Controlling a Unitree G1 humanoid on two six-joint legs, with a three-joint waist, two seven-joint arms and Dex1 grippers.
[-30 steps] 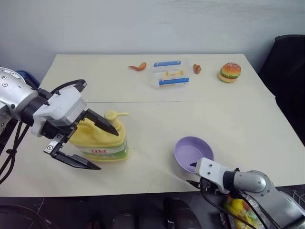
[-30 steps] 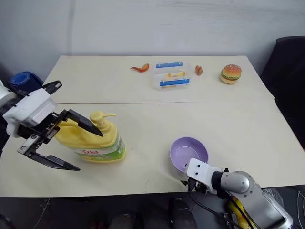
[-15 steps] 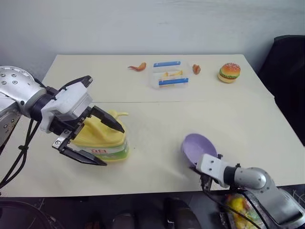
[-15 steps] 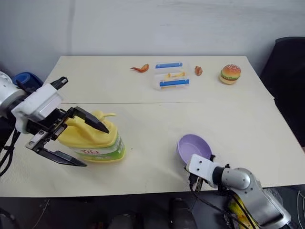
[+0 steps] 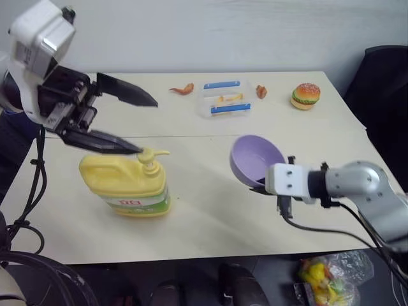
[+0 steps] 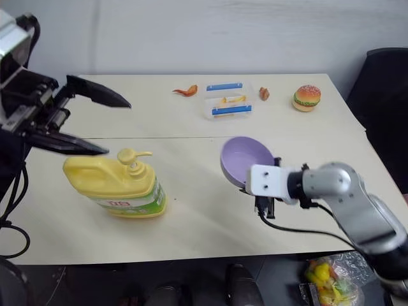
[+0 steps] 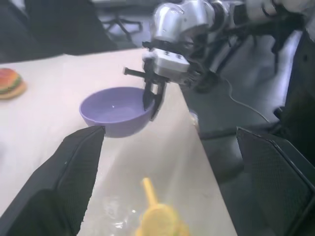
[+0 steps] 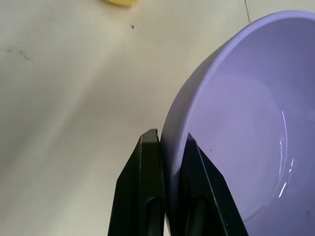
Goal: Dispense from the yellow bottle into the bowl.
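Observation:
The yellow bottle [image 5: 127, 186] stands upright on the left part of the table, its pump spout pointing right. My left gripper [image 5: 149, 127] hangs open just above and behind the pump, touching nothing. In the left wrist view the pump top [image 7: 156, 216] lies below its spread fingers [image 7: 74, 172]. The lavender bowl [image 5: 254, 158] is held off the table, tilted, right of the bottle. My right gripper [image 5: 260, 187] is shut on its near rim. The right wrist view has both fingers [image 8: 147, 187] pinching the bowl's wall [image 8: 231, 137].
At the table's far side lie a clear box with blue strips [image 5: 224, 99], an orange toy shrimp [image 5: 183, 89], a small brown piece [image 5: 261, 91] and a toy burger [image 5: 306, 95]. A black chair [image 5: 382, 95] stands at the right edge. Bare tabletop [image 5: 204, 197] separates bottle and bowl.
My right gripper shut on the bowl's rim and lifted it off the table, up and toward the bottle. My left gripper rose from around the bottle to above it, still open.

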